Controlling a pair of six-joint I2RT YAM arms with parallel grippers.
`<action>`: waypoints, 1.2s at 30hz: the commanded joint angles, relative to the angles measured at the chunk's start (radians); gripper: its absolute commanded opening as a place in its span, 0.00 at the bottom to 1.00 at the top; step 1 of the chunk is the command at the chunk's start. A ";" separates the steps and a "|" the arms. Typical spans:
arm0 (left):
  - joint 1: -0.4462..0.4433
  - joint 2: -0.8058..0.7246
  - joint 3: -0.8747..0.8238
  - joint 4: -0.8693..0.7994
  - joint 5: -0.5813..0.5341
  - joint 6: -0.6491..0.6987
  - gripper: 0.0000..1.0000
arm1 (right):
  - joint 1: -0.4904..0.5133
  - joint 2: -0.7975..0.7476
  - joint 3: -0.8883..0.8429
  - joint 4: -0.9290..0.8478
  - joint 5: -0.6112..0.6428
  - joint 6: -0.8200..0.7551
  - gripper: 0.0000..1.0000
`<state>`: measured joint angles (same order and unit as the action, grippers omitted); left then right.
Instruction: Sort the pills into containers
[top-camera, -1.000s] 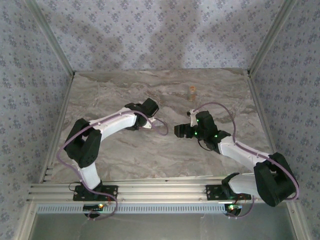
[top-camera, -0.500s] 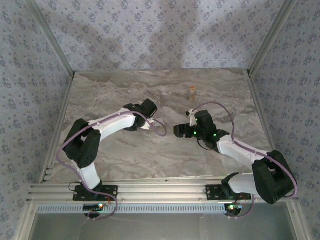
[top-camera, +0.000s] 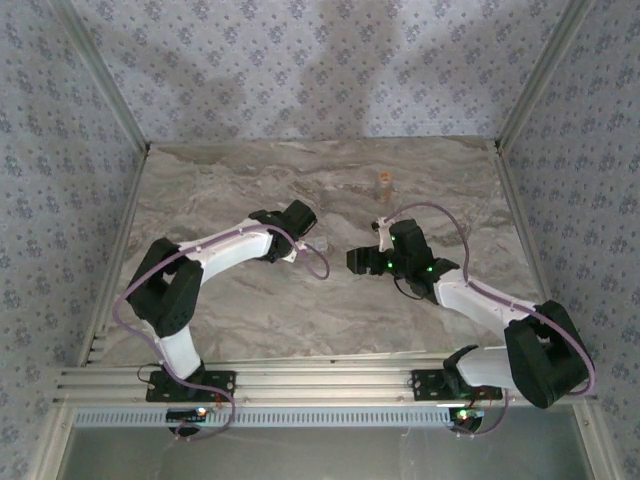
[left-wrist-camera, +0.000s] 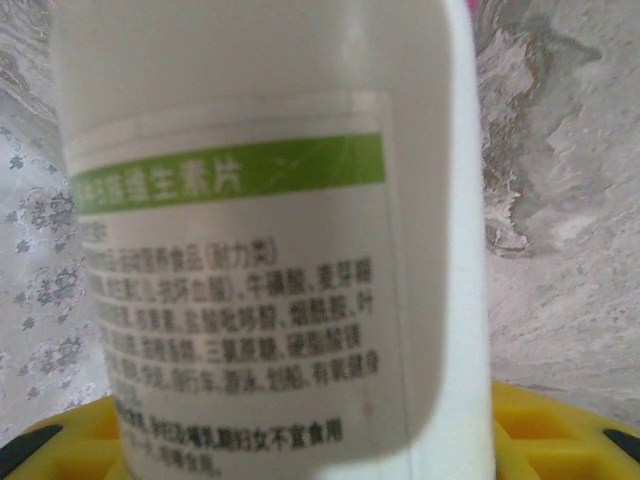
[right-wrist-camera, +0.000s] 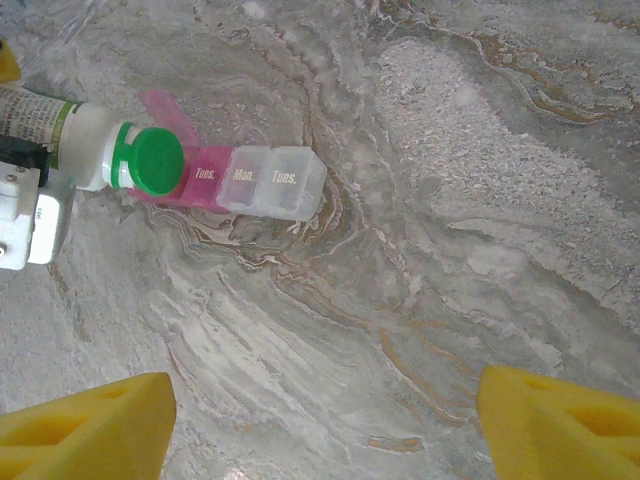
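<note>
Your left jaws hold the white bottle (right-wrist-camera: 90, 145) by its body. It is tipped in the air, and its green cap (right-wrist-camera: 155, 160) is right at the pink end of the pill case (right-wrist-camera: 255, 180) — whether they touch is hard to tell. The pill case lies flat on the tabletop (right-wrist-camera: 470, 230) with one pink flap up. Your right jaws are wide apart with nothing in them, near the pill case. The little vial (top-camera: 383, 180) stands well apart from the pill case, on its far side.
</note>
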<state>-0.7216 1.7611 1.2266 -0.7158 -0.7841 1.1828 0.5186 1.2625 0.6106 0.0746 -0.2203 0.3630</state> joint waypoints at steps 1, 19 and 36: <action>-0.019 -0.007 0.000 -0.001 -0.046 0.050 0.00 | 0.003 0.004 0.028 -0.025 -0.017 0.013 0.81; -0.027 0.065 0.047 -0.044 -0.044 0.057 0.00 | 0.004 0.006 0.034 -0.034 -0.018 0.008 0.81; -0.003 0.008 0.058 -0.057 0.016 0.022 0.00 | 0.007 0.016 0.036 -0.034 -0.022 0.010 0.81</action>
<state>-0.7326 1.8141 1.2610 -0.7326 -0.7921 1.2175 0.5194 1.2720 0.6144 0.0555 -0.2260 0.3630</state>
